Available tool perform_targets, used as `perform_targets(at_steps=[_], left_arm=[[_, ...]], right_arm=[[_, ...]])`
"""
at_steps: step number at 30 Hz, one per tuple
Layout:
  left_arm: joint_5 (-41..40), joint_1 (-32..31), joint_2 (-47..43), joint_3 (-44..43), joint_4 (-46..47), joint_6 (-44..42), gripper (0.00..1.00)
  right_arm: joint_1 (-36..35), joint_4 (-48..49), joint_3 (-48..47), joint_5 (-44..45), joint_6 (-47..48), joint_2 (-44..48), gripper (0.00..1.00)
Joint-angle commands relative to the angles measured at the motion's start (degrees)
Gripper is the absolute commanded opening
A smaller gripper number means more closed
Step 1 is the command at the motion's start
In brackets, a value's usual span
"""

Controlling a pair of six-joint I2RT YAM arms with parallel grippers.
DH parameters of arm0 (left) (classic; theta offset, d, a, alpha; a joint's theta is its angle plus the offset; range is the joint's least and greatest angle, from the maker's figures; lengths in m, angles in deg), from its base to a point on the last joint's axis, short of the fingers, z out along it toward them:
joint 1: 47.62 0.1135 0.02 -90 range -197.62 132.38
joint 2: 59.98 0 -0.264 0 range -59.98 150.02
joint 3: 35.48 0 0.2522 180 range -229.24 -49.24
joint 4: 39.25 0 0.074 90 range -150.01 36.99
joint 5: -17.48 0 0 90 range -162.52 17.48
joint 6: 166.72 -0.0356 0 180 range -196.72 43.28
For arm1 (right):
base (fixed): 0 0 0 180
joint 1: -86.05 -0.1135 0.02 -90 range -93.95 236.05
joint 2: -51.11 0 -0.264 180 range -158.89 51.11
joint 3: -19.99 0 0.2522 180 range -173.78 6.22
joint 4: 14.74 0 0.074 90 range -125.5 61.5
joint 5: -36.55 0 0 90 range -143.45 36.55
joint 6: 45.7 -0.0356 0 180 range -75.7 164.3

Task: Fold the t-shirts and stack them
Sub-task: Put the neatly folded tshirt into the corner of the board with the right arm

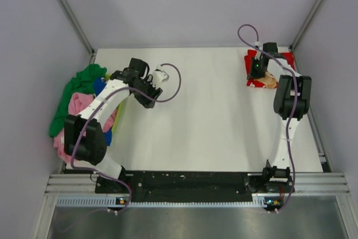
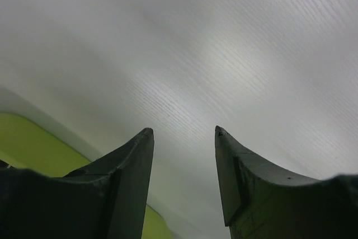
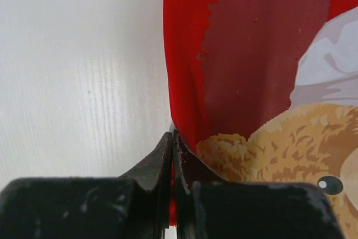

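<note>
The red t-shirt (image 1: 285, 60) with a teddy-bear print (image 3: 279, 144) lies folded at the far right of the table. My right gripper (image 1: 255, 75) is at its left edge. In the right wrist view the jaws (image 3: 172, 138) are shut on a fold of the red cloth (image 3: 190, 54). Green (image 1: 78, 88), pink (image 1: 77, 106) and blue (image 1: 100, 85) t-shirts lie heaped at the left edge. My left gripper (image 1: 150, 100) is open and empty just right of that heap, over bare table (image 2: 184, 132).
The lime-green basket (image 2: 33, 149) under the heap shows as a sliver (image 1: 120, 113) beside my left forearm. White walls close the table on the left, the back and the right. A purple cable loops off each wrist.
</note>
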Motion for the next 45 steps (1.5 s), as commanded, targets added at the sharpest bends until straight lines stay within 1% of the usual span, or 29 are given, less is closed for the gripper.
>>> perform_targets(at_steps=[1, 4, 6, 7, 8, 9, 10, 11, 12, 15, 16, 20, 21, 22, 23, 26, 27, 28, 29, 30, 34, 35, 36, 37, 39, 41, 44, 45], left_arm=[[0.2, 0.3, -2.5, 0.1, 1.3, -0.7, 0.53], [0.1, 0.3, -2.9, 0.2, 1.1, -0.8, 0.53], [-0.2, 0.3, -3.2, 0.3, 1.1, -0.9, 0.53], [-0.4, 0.4, -3.3, 0.3, 1.2, -0.9, 0.53], [-0.7, 0.4, -3.4, 0.2, 1.3, -0.7, 0.53], [-1.0, 0.4, -3.7, 0.4, 1.4, -0.4, 0.53], [-1.5, 0.4, -4.2, 0.6, 2.1, 0.1, 0.55], [-1.8, 0.4, -4.9, 1.1, 2.8, 0.5, 0.57], [-1.7, 0.4, -6.4, 2.0, 4.0, 1.0, 0.59], [-0.9, 0.4, -12.4, 5.9, 9.0, 2.6, 0.63], [-0.9, 0.4, -14.3, 7.3, 10.9, 3.3, 0.67], [-2.7, 1.2, -20.4, 14.2, 19.8, 7.0, 0.68], [-3.7, 1.7, -21.4, 16.2, 22.6, 8.7, 0.73], [-5.0, 2.0, -22.6, 18.1, 27.2, 10.2, 0.73], [-6.9, 2.3, -23.7, 20.4, 31.1, 12.2, 0.74], [-13.4, 2.8, -26.0, 27.7, 42.5, 17.0, 0.84], [-17.1, 3.0, -26.7, 30.2, 46.9, 18.3, 0.89], [-18.2, 3.3, -27.2, 33.4, 52.4, 19.2, 0.90], [-19.2, 3.5, -27.9, 36.1, 56.3, 20.0, 0.97], [-19.0, 3.9, -28.3, 39.5, 61.0, 20.1, 0.99], [-11.9, 4.7, -29.4, 50.1, 74.8, 19.5, 0.99], [-10.1, 4.8, -29.4, 52.8, 78.2, 18.9, 0.99], [-8.4, 4.9, -29.4, 55.5, 81.2, 17.8, 0.99], [-7.5, 4.9, -29.5, 57.6, 84.2, 17.1, 0.99], [-6.8, 5.0, -29.7, 59.9, 86.4, 16.4, 0.99], [-7.3, 5.0, -29.6, 59.6, 85.9, 17.1, 0.99], [-8.7, 5.0, -29.2, 59.0, 85.4, 18.1, 0.99], [-9.2, 5.0, -29.0, 58.8, 85.3, 18.3, 0.99]], right_arm=[[0.8, -4.6, -0.2, 6.3, 2.2, 1.9, 0.00], [0.1, -5.2, -0.5, 2.9, 3.5, 3.5, 0.00], [-1.3, -5.2, -0.4, -1.5, 5.8, 5.7, 0.00], [-2.2, -5.2, -0.3, -5.4, 6.7, 7.0, 0.00], [-3.2, -4.8, 0.0, -8.5, 7.5, 8.9, 0.01], [-3.4, -3.7, 0.6, -11.0, 8.4, 11.4, 0.06], [-6.1, -1.9, 2.3, -12.7, 9.1, 14.1, 0.26], [-7.3, 1.7, 5.0, -12.2, 9.4, 17.9, 0.76], [-8.6, 6.6, 9.4, -11.1, 9.8, 21.9, 0.98], [-10.7, 20.8, 23.8, -10.5, 9.4, 34.9, 0.99], [-10.8, 24.3, 27.7, -10.7, 8.4, 38.9, 0.99], [-10.8, 35.9, 43.4, -7.7, 4.7, 52.2, 0.99], [-10.8, 38.3, 46.9, -6.6, 2.5, 55.3, 0.99], [-10.8, 41.2, 52.0, -5.4, 1.3, 57.9, 0.99], [-10.8, 43.6, 54.8, -4.3, 0.3, 60.5, 0.99], [-10.8, 48.5, 65.0, -1.3, -2.2, 67.1, 0.99], [-10.8, 49.4, 67.2, -0.7, -2.4, 68.6, 0.99], [-10.8, 50.0, 69.8, 0.4, -2.6, 70.2, 0.99], [-10.8, 50.7, 72.0, 1.8, -3.1, 71.8, 0.99], [-10.8, 51.8, 74.8, 4.2, -3.2, 73.4, 0.99], [-10.8, 55.6, 83.9, 13.4, -3.7, 78.6, 0.99], [-10.8, 57.2, 86.0, 14.1, -3.7, 79.2, 0.99], [-10.8, 54.9, 86.1, 16.3, -3.8, 80.8, 0.99], [-10.9, 55.6, 86.8, 16.7, -2.8, 81.6, 0.99], [-10.9, 58.4, 89.3, 17.2, -1.5, 82.0, 0.99], [-10.9, 59.4, 90.9, 19.3, -1.7, 81.9, 0.99], [-10.8, 66.8, 95.8, 21.2, -2.8, 80.6, 0.99], [-10.9, 66.7, 95.4, 21.2, -2.8, 80.6, 0.99]])
